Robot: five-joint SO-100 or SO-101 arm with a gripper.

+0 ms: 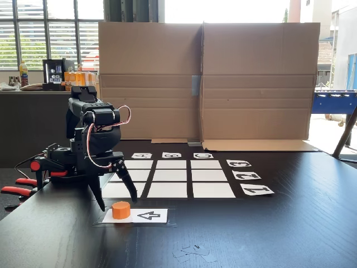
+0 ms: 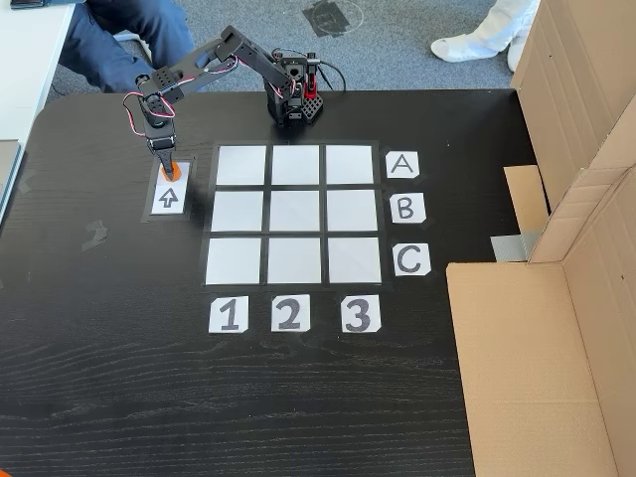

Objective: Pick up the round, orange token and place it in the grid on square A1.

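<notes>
The end effector (image 1: 116, 204) hangs with fingers spread wide just above the token (image 1: 121, 210), which sits on the arrow card (image 1: 146, 215) beside the grid (image 2: 293, 214) on the dark surface (image 1: 268, 234)

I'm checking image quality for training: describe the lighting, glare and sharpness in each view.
In a fixed view facing the cardboard, bright windows backlight the scene, the dark table shows sheen, and the token is sharp. In a fixed view from above, light is even, the grid is crisp, and the gripper looks small.

Token (image 1: 121, 210) on arrow card (image 1: 149, 215), left of grid (image 2: 295, 213) in a fixed view.
</notes>
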